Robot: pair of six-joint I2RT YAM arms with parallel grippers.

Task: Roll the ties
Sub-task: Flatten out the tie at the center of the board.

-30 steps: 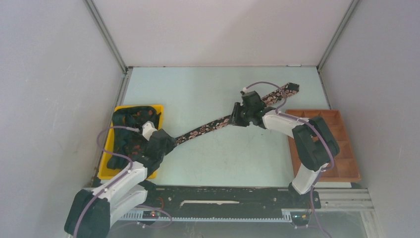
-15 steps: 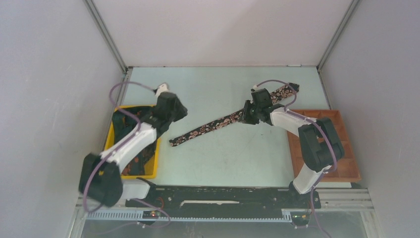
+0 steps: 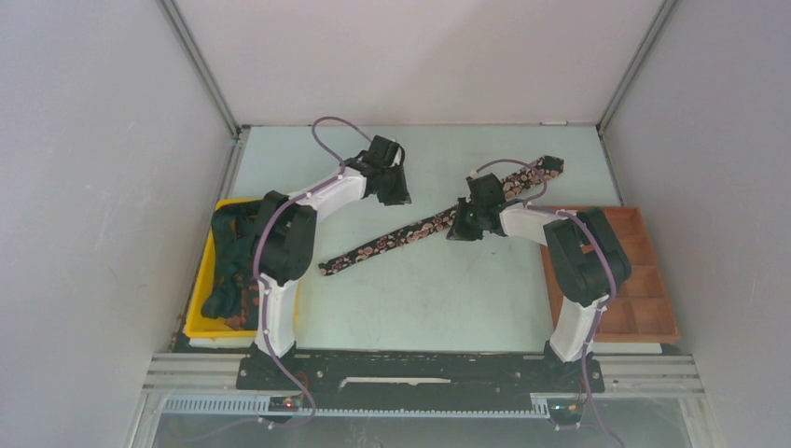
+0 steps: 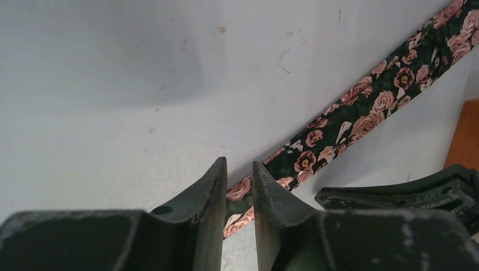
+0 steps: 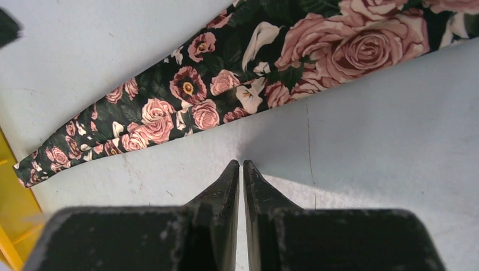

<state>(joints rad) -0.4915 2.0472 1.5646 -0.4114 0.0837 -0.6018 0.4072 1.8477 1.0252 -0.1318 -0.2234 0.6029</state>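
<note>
Worktop [image 3: 420, 308], pale, walled on three sides.

One tie [image 3: 387, 243] lay flat and unrolled on the worktop. It ran in a diagonal from its narrow end near the yellow bin [image 3: 194, 315] up to its wide end at the far right. Black cloth, pink roses; the print was plain in the right wrist view [image 5: 237, 84] and the left wrist view [image 4: 361, 116]. More ties [image 3: 233, 245] sat heaped in the yellow bin at the left edge. Could not tell how many.

Left end effector [image 3: 397, 192] hung over the far half of the worktop, on the far side of the laid-out tie and apart from it. In its own view [image 4: 239, 166] the fingers [image 4: 212, 186] stood a narrow slit apart with nothing between them. The tie showed through the gap, farther off.

Right end effector [image 3: 459, 230] was at about the middle of the tie's length. In its wrist view [image 5: 242, 165] the fingertips [image 5: 230, 172] were all but touching, only a hairline between them, and gripped no cloth. They pointed at bare worktop just beside the tie's edge. Could not tell whether the tips touched the surface.

A wooden tray [image 3: 653, 322] with square compartments sat at the right edge, beside the right arm; its orange rim [image 4: 466, 135] showed in the left wrist view. A corner of the yellow bin [image 5: 11, 226] showed in the right wrist view, close to the tie's narrow end.
</note>
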